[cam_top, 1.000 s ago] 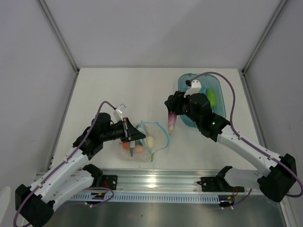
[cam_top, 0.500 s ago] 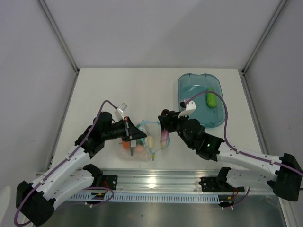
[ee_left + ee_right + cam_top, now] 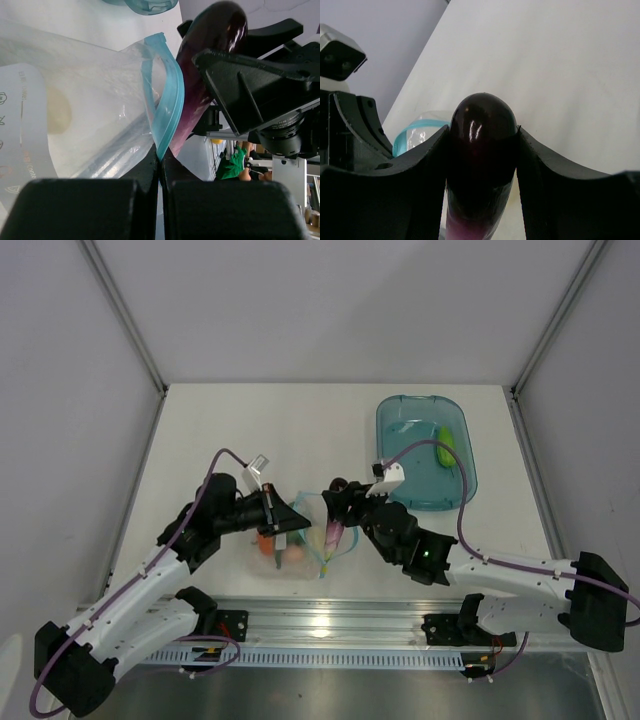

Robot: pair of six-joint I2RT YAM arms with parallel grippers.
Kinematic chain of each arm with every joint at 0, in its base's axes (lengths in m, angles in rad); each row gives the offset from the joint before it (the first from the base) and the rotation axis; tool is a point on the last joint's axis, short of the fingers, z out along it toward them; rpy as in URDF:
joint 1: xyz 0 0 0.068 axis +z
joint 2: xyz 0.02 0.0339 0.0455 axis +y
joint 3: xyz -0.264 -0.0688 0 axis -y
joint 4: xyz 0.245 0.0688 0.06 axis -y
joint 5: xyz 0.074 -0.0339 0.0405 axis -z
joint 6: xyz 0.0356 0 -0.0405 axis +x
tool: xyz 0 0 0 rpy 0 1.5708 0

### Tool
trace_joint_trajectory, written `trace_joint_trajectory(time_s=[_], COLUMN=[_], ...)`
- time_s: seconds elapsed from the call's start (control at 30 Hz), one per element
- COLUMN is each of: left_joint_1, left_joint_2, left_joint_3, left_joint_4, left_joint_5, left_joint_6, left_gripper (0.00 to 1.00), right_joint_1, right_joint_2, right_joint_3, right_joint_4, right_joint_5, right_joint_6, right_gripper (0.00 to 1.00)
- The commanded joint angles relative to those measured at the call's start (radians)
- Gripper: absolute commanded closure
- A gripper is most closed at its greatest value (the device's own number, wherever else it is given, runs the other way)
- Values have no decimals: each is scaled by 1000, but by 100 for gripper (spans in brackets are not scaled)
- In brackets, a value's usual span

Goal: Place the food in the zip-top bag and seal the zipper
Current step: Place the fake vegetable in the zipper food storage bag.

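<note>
Eggplant [image 3: 212, 55] poised at the bag's mouth

The left gripper [image 3: 160, 170] is pinched tight on the zipper [image 3: 167, 107], lifting that light blue strip so the zip-top bag [image 3: 85, 115] gapes toward the other arm; judging by the pose, it is there to keep the opening wide. The right gripper [image 3: 481, 165] is clamped round the dark purple eggplant, pale end down, just beside the raised strip and not yet inside. The bag lies on the table [image 3: 280, 430] near its front edge, between the two arms. Count: one bag, one eggplant, one blue tray [image 3: 385, 440] well apart at the back right, with one green piece [image 3: 443, 443] in it. Through the plastic at least two pieces show: an orange piece [image 3: 266, 538] and a pale round piece [image 3: 294, 556].
</note>
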Motion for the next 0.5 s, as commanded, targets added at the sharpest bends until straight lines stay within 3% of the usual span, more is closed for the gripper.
trace_joint_trajectory(time_s=[0.0, 0.47], left_joint_1=[5, 7], left_joint_2=[14, 31], left_joint_3=[52, 69], left_joint_4=[37, 37], left_joint_5=[20, 33], left_joint_6=[-8, 0], left_gripper=[99, 99], right_joint_1=[26, 35], right_joint_2=[-47, -62], right_joint_3=[-40, -121], right_joint_4=[79, 107], right_joint_5=[2, -267], right_joint_6=[39, -67], right_gripper=[100, 100])
